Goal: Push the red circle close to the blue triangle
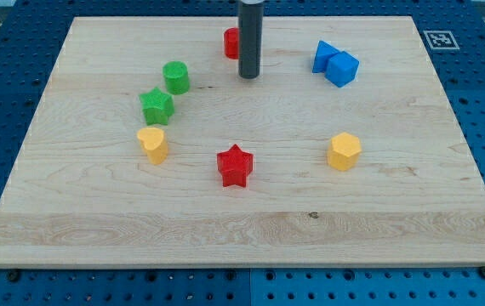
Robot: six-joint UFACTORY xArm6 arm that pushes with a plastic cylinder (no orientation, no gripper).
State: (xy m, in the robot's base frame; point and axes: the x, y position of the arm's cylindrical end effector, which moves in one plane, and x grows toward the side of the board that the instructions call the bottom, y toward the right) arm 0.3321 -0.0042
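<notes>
1. A pale wooden board (251, 212) lies on a blue perforated counter (4, 93), and a black-and-white marker tag (440, 39) sits at the board's corner at the view's top right.
2. The dark straight rod (250, 34) comes down from the view's top edge, and my tip (249, 76) rests on the board near its upper middle.
3. This arm carries no jaws at all, so there is nothing spread, pressed together or pinching; the rod alone meets the board.
4. The red circle block (231, 42) sits just to the view's left of the rod and a little above the tip. The rod covers its right side, so I cannot tell whether the two touch.
5. The blue triangle block (325, 55) lies to the view's right of the tip, well apart from the red circle, with the rod standing between them.
6. A blue cube block (343, 69) sits touching the blue triangle on its lower right side.
7. A green cylinder block (176, 76) stands to the view's left of the tip, and a green star block (156, 105) lies just below and left of it.
8. A yellow heart-shaped block (152, 144) sits just under the green star.
9. A red star block (235, 165) lies near the board's middle, well below the tip.
10. A yellow hexagon block (344, 150) sits at the view's right, below the two blue blocks and level with the yellow heart.
</notes>
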